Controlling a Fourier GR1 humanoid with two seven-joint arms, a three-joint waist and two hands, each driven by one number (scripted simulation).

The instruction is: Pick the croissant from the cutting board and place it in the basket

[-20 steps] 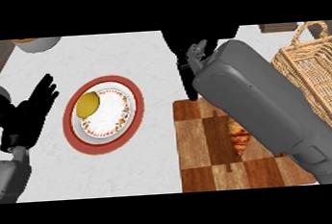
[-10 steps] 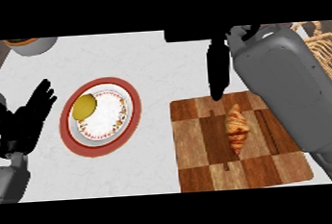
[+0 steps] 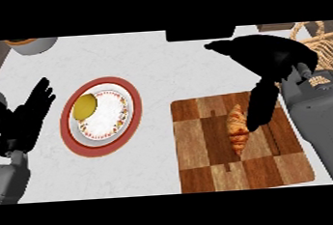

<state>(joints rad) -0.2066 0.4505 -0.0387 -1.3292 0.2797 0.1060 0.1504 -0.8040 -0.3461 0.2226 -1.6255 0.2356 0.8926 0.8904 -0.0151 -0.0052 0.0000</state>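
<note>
The cutting board [image 3: 201, 170] lies nearest on the desk [image 3: 152, 62], and the croissant [image 3: 236, 128] sits on its upper middle, not yet lifted. The right hand [image 3: 269, 55] hangs over it, fingers [image 3: 260, 104] straight and apart from the thumb, only the thumb's tip just beside the pastry's right flank and holding nothing. This looks like the reach before the grasp; next the fingers must close round the croissant. The left hand [image 3: 23, 120] rests open at the left edge. The basket [image 3: 326, 44] waits at the far right.
</note>
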